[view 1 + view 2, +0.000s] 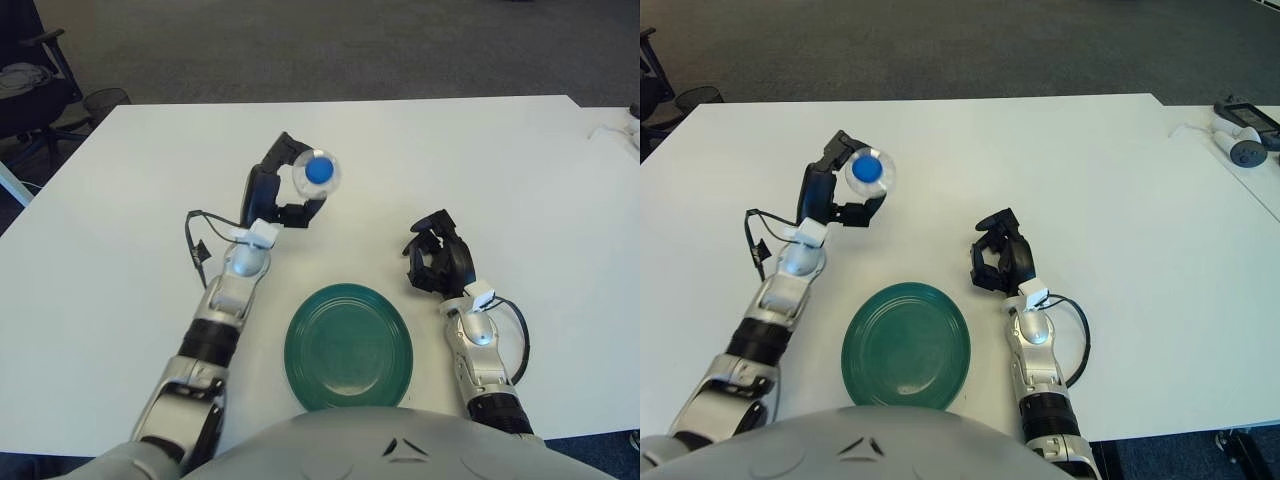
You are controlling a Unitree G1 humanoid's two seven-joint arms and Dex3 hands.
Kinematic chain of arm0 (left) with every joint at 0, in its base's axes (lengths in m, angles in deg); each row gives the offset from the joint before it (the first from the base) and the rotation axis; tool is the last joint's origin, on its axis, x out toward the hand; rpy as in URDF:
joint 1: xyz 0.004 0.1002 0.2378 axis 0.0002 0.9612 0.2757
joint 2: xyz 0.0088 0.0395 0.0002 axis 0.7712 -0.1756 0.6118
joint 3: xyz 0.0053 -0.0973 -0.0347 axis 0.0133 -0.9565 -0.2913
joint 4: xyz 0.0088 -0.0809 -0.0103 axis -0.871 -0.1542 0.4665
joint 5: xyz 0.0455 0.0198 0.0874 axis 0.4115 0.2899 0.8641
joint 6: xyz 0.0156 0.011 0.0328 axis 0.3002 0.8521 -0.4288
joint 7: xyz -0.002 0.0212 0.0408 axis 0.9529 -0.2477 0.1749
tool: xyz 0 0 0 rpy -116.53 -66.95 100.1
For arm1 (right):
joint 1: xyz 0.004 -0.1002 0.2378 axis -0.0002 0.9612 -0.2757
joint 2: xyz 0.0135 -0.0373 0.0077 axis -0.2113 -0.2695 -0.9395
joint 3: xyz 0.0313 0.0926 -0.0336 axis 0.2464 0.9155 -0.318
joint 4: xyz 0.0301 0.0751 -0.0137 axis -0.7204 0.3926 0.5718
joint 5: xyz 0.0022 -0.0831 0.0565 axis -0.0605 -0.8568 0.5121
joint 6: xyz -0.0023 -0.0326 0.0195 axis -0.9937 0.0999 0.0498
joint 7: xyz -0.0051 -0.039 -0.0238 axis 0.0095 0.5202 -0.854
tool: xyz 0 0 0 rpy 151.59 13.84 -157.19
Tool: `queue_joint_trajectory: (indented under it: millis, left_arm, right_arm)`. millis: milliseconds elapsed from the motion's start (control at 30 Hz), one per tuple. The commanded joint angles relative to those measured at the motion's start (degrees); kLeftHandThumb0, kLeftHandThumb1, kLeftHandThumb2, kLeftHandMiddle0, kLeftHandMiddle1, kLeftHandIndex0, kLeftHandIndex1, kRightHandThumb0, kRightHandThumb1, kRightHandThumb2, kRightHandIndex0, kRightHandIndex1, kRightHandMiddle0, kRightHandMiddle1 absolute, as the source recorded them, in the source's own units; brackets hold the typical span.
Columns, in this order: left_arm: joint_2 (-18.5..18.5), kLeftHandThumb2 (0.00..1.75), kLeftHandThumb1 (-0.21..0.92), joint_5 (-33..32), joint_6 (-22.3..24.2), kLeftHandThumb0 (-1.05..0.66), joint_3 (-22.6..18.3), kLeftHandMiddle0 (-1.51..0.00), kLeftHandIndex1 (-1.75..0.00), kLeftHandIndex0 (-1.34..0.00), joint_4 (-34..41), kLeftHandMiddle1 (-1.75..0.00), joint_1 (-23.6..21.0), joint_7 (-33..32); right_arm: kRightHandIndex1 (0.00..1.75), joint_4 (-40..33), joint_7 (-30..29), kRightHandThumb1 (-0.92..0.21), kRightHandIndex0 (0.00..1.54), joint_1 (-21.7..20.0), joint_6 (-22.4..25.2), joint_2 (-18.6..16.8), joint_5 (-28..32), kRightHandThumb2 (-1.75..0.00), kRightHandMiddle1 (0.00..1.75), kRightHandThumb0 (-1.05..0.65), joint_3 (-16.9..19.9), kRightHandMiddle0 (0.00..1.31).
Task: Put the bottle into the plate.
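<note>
A white table (120,200) is filling most of both views, with dark carpet showing beyond its far edge. A green plate (349,346) is lying flat on it near the robot's body, at about 6 o'clock from the table's middle.

The left arm is reaching forward from the lower left, and the left hand (283,190) is holding the bottle (318,174) up off the table, at roughly 11 o'clock from the plate and well apart from it. The black fingers are curling around the bottle's clear body from the left and from below, gripping it. The blue cap (319,170) is pointing up toward the camera, so the bottle is showing nearly end-on.

The right hand (437,258) is showing at about 2 o'clock from the plate, just beside its rim; its fingers are curled inward and holding nothing. Whether it is touching the table cannot be told.

At the far right edge, at 2 o'clock, a small grey device (1243,132) with a cord is lying on a neighbouring surface.
</note>
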State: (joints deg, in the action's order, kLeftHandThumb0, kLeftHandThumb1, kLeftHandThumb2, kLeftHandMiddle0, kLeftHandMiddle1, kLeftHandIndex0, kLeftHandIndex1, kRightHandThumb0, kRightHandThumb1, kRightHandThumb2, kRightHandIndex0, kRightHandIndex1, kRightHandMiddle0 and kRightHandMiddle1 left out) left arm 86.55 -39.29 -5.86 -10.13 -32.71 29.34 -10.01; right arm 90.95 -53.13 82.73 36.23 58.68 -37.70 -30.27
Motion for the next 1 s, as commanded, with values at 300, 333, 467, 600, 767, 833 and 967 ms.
queue_joint_trajectory:
  millis: [300,333,467,600,767,833,967]
  left_arm:
    - [5.0,1.39,0.26,-17.5,-2.4,-0.05,4.6,-1.27,-1.75,-1.08,10.4,-1.75,2.3,20.2]
    - [4.9,1.39,0.26,-18.0,-2.6,-0.04,4.5,-1.26,-1.75,-1.07,10.4,-1.75,2.1,21.1]
    - [5.9,1.39,0.26,-18.2,-2.6,-0.03,4.5,-1.24,-1.75,-1.05,11.4,-1.75,1.7,24.8]
    - [7.4,1.38,0.27,-15.7,-3.7,-0.04,4.9,-1.23,-1.75,-1.03,12.7,-1.75,1.8,28.0]
    - [8.8,1.33,0.29,-10.0,-6.5,-0.07,5.1,-1.2,-1.75,-1.0,13.3,-1.75,1.6,29.8]
    - [8.7,1.33,0.29,-7.8,-7.7,-0.07,5.1,-1.19,-1.75,-0.99,13.4,-1.75,1.6,29.8]
    - [8.8,1.31,0.29,-6.3,-11.3,-0.07,6.2,-1.19,-1.75,-0.98,11.7,-1.75,0.4,30.8]
  right_arm:
    - [1.69,4.0,0.2,-0.54,0.5,2.9,3.2,-0.8,0.4,-1.06,1.75,0.0,-0.4,0.2]
    - [1.68,4.2,0.1,-0.54,0.51,2.8,3.0,-0.8,0.3,-1.06,1.75,0.0,-0.4,0.2]
    - [1.66,4.9,-0.2,-0.53,0.52,2.5,1.9,-1.1,0.2,-1.05,1.75,0.0,-0.3,0.2]
    - [1.65,5.3,-0.3,-0.53,0.53,2.4,1.3,-1.2,0.3,-1.05,1.75,0.0,-0.3,0.2]
    - [1.65,5.4,-0.2,-0.53,0.53,2.3,1.2,-1.3,0.4,-1.06,1.75,0.0,-0.3,0.21]
    - [1.66,5.3,-0.2,-0.53,0.53,2.3,1.4,-1.2,0.2,-1.06,1.75,0.0,-0.3,0.21]
    - [1.68,5.3,-0.5,-0.53,0.51,2.1,1.7,-1.0,-0.3,-1.06,1.75,0.0,-0.5,0.2]
